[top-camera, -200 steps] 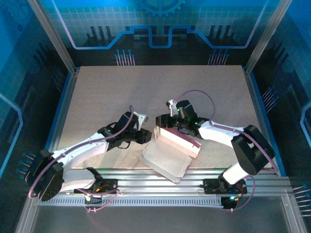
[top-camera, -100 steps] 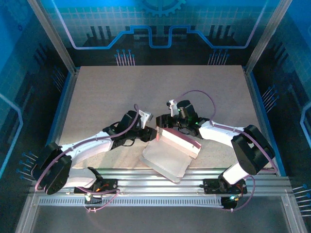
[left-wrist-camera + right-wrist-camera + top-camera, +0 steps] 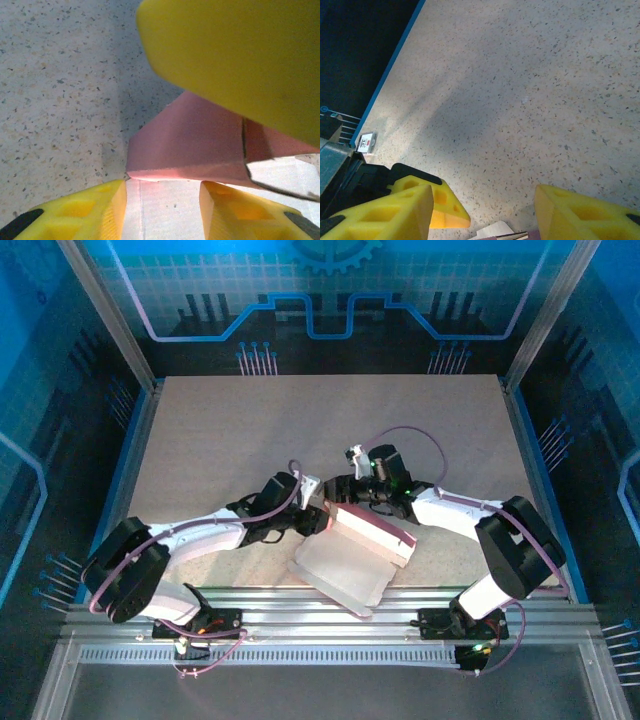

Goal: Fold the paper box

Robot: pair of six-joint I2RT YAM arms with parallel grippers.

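The paper box (image 3: 345, 558) lies at the near middle of the speckled table (image 3: 250, 430), partly folded. A whitish panel rests flat, reaching toward the aluminium rail (image 3: 330, 625) at the near edge. A pink-faced section stands raised along the panel's far right side, slanting from the centre down to the right.

Both arms reach inward and meet at the box's far left corner. The left gripper (image 3: 318, 519) comes in from the left and sits low against that corner. The right gripper (image 3: 338, 490) is just beyond it on the far side, near it.

In the left wrist view, the left gripper (image 3: 162, 187) has its yellow fingers (image 3: 85, 215) set apart. The whitish card runs into the gap between them, and the pink flap of the paper box (image 3: 190, 140) rises just ahead. I cannot tell whether the fingers are pressing on the card. A large blurred yellow pad (image 3: 240, 55) hangs over the flap at the upper right.

In the right wrist view, the right gripper (image 3: 484, 195) is spread wide and grips nothing. Bare table shows between its fingers (image 3: 385, 212), and a small tip of card (image 3: 495, 232) shows at the bottom edge.
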